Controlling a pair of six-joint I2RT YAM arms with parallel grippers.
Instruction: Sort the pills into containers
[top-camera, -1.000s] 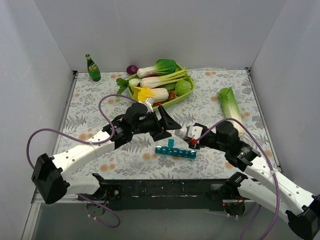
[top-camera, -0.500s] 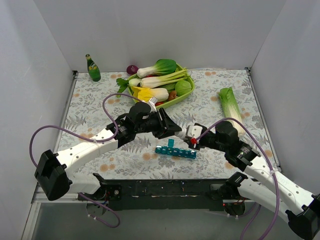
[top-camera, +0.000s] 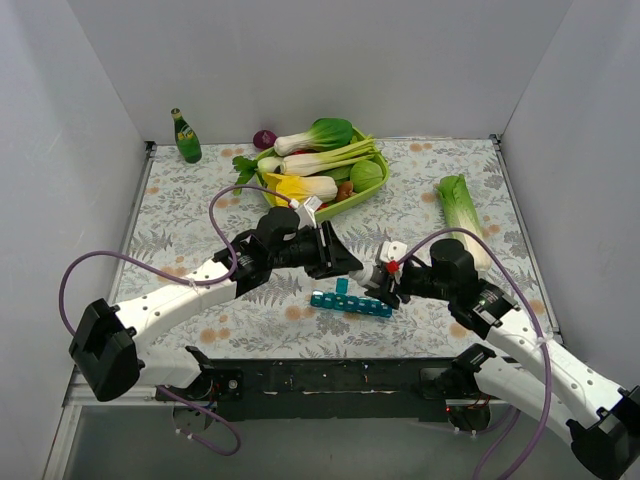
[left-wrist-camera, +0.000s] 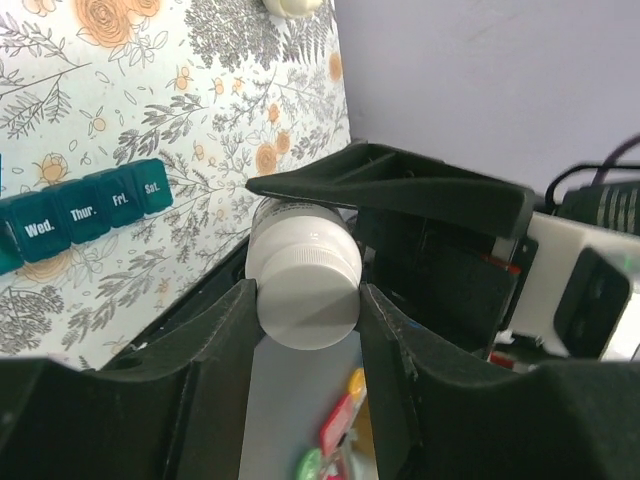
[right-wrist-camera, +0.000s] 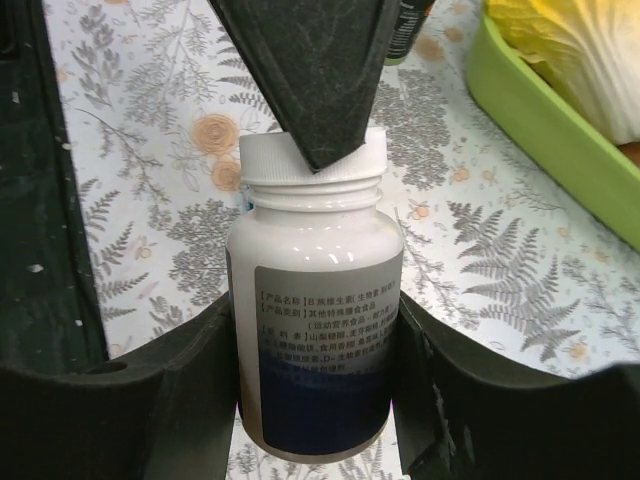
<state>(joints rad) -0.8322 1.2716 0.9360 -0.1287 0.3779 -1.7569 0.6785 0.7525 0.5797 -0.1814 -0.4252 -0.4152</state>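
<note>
A white pill bottle (right-wrist-camera: 315, 350) with a grey and blue label is held tipped well over between my right gripper's (right-wrist-camera: 315, 320) fingers. My left gripper (left-wrist-camera: 305, 290) is shut on the bottle's white cap (left-wrist-camera: 303, 300), a finger on each side. In the top view the two grippers, left (top-camera: 350, 265) and right (top-camera: 383, 282), meet above the table with the bottle showing between them. The teal pill organiser (top-camera: 352, 303) lies just in front of them, with one lid standing open (top-camera: 341, 286). It also shows in the left wrist view (left-wrist-camera: 80, 210). No pills show.
A lime-green basket (top-camera: 372, 189) of vegetables stands at the back centre, and shows in the right wrist view (right-wrist-camera: 560, 130). A green bottle (top-camera: 186, 137) is at the back left, a purple onion (top-camera: 264, 138) beside the basket, and a long green vegetable (top-camera: 462, 215) at the right.
My left gripper has closed on the bottle's cap. The right gripper has turned a little with the bottle, which still shows between the grippers in the top view.
</note>
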